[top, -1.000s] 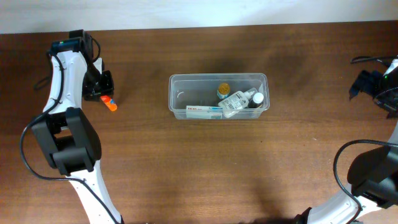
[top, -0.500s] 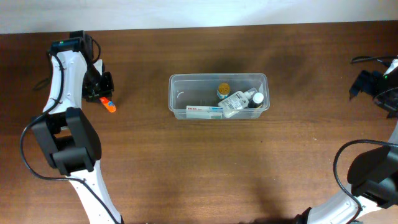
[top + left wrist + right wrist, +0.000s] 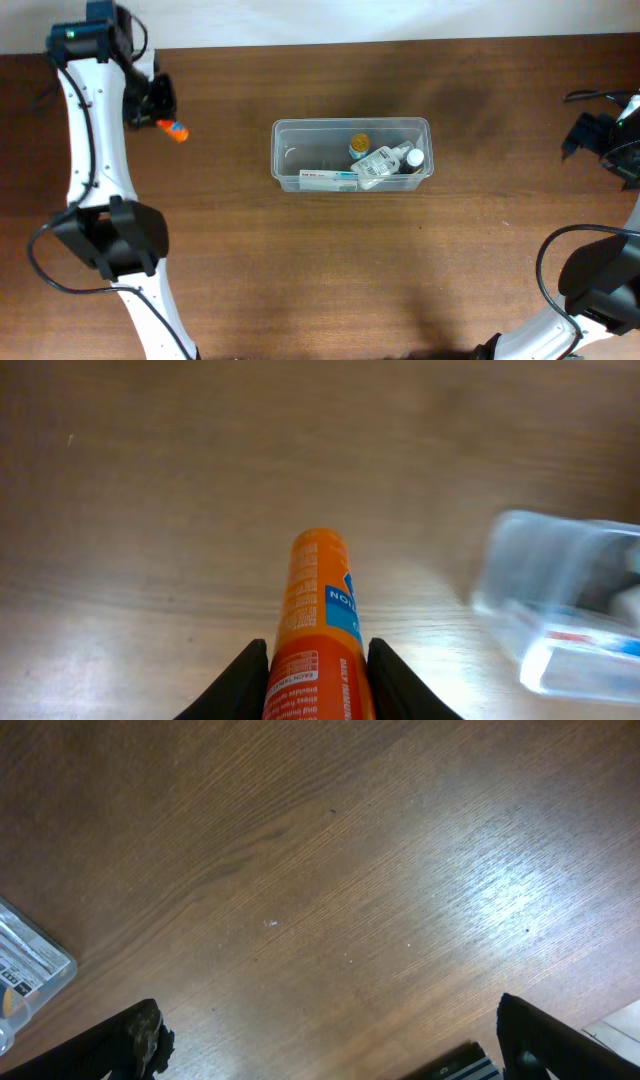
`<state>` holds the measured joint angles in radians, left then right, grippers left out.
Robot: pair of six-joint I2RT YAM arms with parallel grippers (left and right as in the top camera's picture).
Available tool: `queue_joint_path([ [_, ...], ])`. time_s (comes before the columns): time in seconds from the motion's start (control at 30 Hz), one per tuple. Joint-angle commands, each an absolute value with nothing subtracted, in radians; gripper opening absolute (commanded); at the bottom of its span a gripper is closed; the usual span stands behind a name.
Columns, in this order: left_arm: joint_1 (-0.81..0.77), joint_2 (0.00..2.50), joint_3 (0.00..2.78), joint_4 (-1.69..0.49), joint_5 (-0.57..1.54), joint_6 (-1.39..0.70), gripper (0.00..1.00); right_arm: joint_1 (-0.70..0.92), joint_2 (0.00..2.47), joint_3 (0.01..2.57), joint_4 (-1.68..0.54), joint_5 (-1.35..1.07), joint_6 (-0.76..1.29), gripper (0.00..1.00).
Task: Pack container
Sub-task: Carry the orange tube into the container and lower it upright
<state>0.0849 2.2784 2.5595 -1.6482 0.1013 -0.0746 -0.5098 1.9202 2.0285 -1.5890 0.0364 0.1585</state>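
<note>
The clear plastic container [image 3: 350, 153] stands mid-table and holds several small bottles and a flat box; its blurred corner shows in the left wrist view [image 3: 560, 600] and a corner in the right wrist view [image 3: 25, 970]. My left gripper [image 3: 163, 118] is at the far left, shut on an orange tube with a blue label [image 3: 174, 129], held above the table. In the left wrist view the tube [image 3: 315, 620] sits clamped between both fingers [image 3: 315, 690]. My right gripper [image 3: 585, 135] is open and empty at the far right edge, wide apart in its own view [image 3: 330, 1040].
Brown wooden table [image 3: 300, 270]. A pale wall or surface runs along the far edge [image 3: 350, 20]. Cables [image 3: 595, 97] lie near the right arm.
My left gripper has lifted the orange tube off the table and moved it up toward the far edge. The right arm has not moved.
</note>
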Motion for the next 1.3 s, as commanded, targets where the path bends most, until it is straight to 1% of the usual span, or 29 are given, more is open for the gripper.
queue_joint_path([
  [0.0, 0.000, 2.281, 2.692, -1.688, 0.143, -0.074, 0.31, -0.512, 1.906, 2.030, -1.588, 0.038, 0.170, 0.98],
  [0.13, -0.126, 2.271, 2.762, -1.688, 0.141, -0.074, 0.31, -0.512, 1.906, 2.030, -1.588, 0.038, 0.170, 0.98],
  [0.27, -0.252, 2.273, 2.764, -1.687, 0.100, -0.075, 0.32, -0.512, 1.906, 2.030, -1.588, 0.038, 0.170, 0.98],
  [0.4, -0.353, 2.274, 2.751, -1.687, 0.097, -0.085, 0.32, -0.512, 1.906, 2.030, -1.588, 0.038, 0.170, 0.98],
  [0.57, -0.432, 2.278, 2.748, -1.668, 0.074, -0.089, 0.32, -0.512, 1.906, 2.030, -1.588, 0.038, 0.170, 0.98],
  [0.67, -0.460, 2.288, 2.748, -1.644, 0.019, -0.121, 0.33, -0.512, 1.906, 2.030, -1.588, 0.038, 0.170, 0.98],
  [0.87, -0.469, 2.346, 2.748, -1.605, 0.019, -0.126, 0.33, -0.511, 1.906, 2.030, -1.588, 0.038, 0.170, 0.98],
  [1.03, -0.469, 2.415, 2.748, -1.593, 0.027, -0.126, 0.33, -0.511, 1.906, 2.030, -1.588, 0.038, 0.170, 0.98],
  [1.17, -0.469, 2.465, 2.748, -1.579, 0.088, -0.126, 0.33, -0.511, 1.906, 2.030, -1.588, 0.038, 0.170, 0.98],
  [1.27, -0.469, 2.490, 2.748, -1.565, 0.090, -0.126, 0.33, -0.511, 1.906, 2.030, -1.588, 0.038, 0.170, 0.98],
])
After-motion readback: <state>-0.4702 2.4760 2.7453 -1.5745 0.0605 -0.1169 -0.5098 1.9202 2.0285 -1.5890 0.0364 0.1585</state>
